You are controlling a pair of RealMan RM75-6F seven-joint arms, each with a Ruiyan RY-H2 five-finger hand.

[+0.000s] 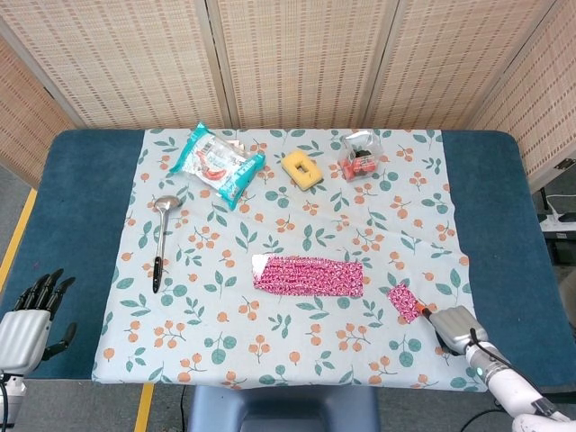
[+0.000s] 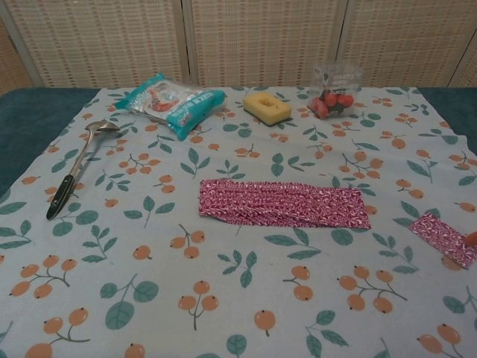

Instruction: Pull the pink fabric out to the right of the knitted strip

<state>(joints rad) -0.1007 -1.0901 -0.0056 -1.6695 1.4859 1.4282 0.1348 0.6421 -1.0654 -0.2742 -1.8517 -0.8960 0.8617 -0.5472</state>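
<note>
Right of the knitted strip (image 1: 308,275), the pink fabric (image 1: 405,302) lies apart, its right end touched by the right hand (image 1: 457,326); the left hand (image 1: 27,328) idles with its fingers apart.

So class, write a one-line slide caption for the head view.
Right hand touches a small pink fabric piece clear of the knitted strip, to its right on the floral tablecloth.

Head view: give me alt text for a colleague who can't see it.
The right hand touches a small pink fabric piece with an orange fingertip; the piece lies apart, right of the knitted strip, on the floral tablecloth. The left hand hangs off the table's left edge, holding nothing. A ladle, snack bag, sponge and small packet lie further back.
</note>
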